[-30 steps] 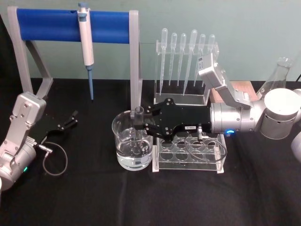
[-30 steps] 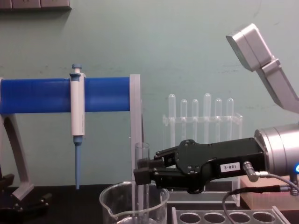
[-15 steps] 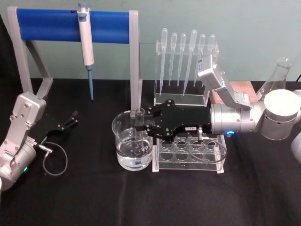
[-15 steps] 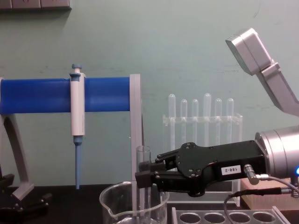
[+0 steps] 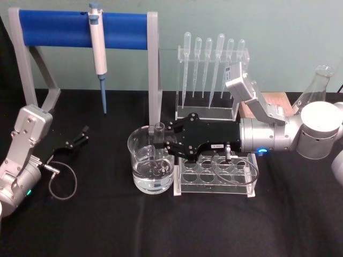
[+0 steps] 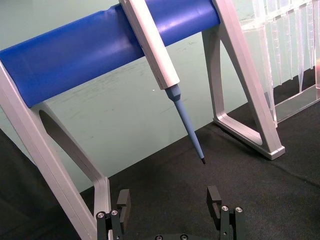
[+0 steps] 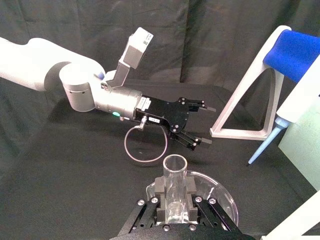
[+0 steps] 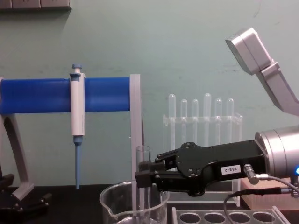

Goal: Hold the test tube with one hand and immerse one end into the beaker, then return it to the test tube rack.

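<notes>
The test tube [image 5: 158, 129] stands upright over the beaker [image 5: 140, 160], its lower end down inside the glass, where clear liquid sits. My right gripper [image 5: 162, 141] is shut on the tube below its open rim. From the side, the tube [image 8: 143, 156] rises above the beaker [image 8: 112, 205] with the right gripper [image 8: 143, 176] clamped across it. In the right wrist view the tube [image 7: 174, 170] sits between the black pads above the beaker rim [image 7: 220, 188]. My left gripper [image 5: 80, 136] is held open above the table at the left, and its fingers [image 6: 215, 196] hold nothing.
A clear rack with round holes [image 5: 214, 172] stands right of the beaker, under my right wrist. Behind are a pipette stand [image 5: 211, 69], a blue-barred frame [image 5: 53, 28] holding a pipettor [image 5: 97, 48], a flask [image 5: 316, 85] and a wooden block [image 5: 274, 99].
The right gripper has sunk slightly with the test tube, lowering it further into the beaker, then held still. The left arm has not moved.
</notes>
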{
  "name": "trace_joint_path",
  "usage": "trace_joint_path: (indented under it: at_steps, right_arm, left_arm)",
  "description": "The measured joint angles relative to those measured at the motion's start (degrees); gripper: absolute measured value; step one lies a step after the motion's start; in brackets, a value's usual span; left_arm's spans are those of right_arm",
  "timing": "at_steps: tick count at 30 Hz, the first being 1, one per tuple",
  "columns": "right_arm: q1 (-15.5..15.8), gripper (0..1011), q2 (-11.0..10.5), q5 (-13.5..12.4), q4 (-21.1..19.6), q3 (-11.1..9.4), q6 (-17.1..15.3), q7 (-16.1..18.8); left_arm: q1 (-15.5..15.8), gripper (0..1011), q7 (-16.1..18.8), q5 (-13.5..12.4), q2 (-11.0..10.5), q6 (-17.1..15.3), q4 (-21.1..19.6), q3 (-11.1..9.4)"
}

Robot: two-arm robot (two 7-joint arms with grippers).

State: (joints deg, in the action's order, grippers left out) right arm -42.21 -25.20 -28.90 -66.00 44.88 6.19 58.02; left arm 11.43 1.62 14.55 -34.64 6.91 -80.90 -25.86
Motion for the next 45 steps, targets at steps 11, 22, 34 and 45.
trace_joint_path:
  at_steps: [11, 22, 34, 45]
  right_arm:
    - [0.0, 233, 0.0, 0.0, 0.0, 0.0, 0.0, 0.0]
    - [0.0, 233, 0.0, 0.0, 0.0, 0.0, 0.0, 0.0]
    - [0.0, 233, 0.0, 0.0, 0.0, 0.0, 0.0, 0.0]
    - [0.0, 234, 0.0, 0.0, 0.0, 0.0, 0.0, 0.0]
  left_arm:
    - [0.0, 1000, 0.0, 0.0, 0.0, 0.0, 0.0, 0.0]
    - [0.0, 1000, 0.0, 0.0, 0.0, 0.0, 0.0, 0.0]
    - [0.0, 1000, 0.0, 0.0, 0.0, 0.0, 0.0, 0.0]
    - [0.0, 1000, 0.0, 0.0, 0.0, 0.0, 0.0, 0.0]
